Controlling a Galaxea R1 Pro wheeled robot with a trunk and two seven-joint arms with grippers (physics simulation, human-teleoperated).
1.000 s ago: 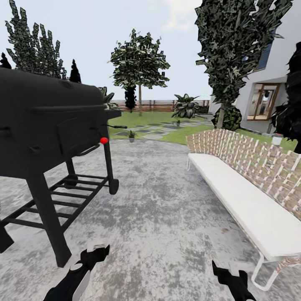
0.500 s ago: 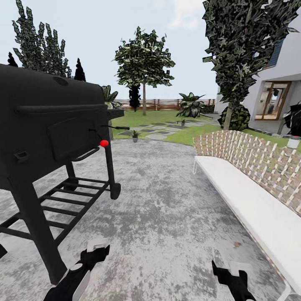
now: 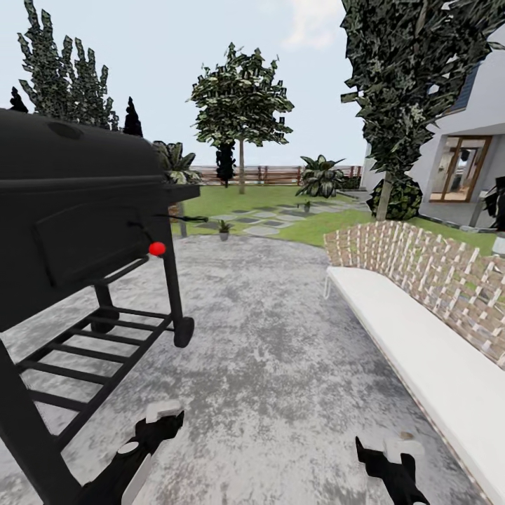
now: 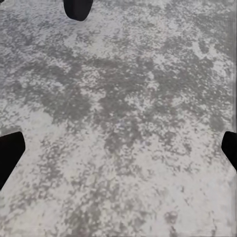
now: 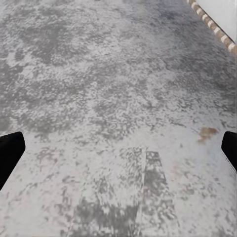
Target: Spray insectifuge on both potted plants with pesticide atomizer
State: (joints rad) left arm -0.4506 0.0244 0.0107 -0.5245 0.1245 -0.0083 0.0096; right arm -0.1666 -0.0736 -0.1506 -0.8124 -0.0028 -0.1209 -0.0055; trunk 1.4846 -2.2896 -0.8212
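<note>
- The robot stands on a grey paved patio [image 3: 280, 351], with the garden lawn [image 3: 231, 198] and its stepping stones [image 3: 263, 229] well ahead.
- A big black barbecue grill [image 3: 77, 203] on a wheeled stand is at the left, with a small red knob [image 3: 157, 248] on its front.
- A white bench [image 3: 414, 344] with a woven back runs along the right side of the patio.
- One potted plant [image 3: 224, 229] sits at the far edge of the patio where the stones begin; a second potted plant [image 3: 306, 206] stands farther back on the lawn, beside the stones. Both are far from the arms.
- A tree [image 3: 242, 105] rises mid-lawn before a wooden fence [image 3: 280, 174]; a house [image 3: 463, 140] stands at the right.
- I cannot make out the spray bottle from here.
- The left gripper [image 3: 163, 423] hangs low over the paving; in the left wrist view its fingertips [image 4: 10, 153] stand wide apart with nothing between them, above bare paving near a grill wheel [image 4: 78, 9].
- The right gripper [image 3: 384, 450] also hangs low over the paving, near the bench; its fingertips [image 5: 10, 150] are spread wide and empty.
</note>
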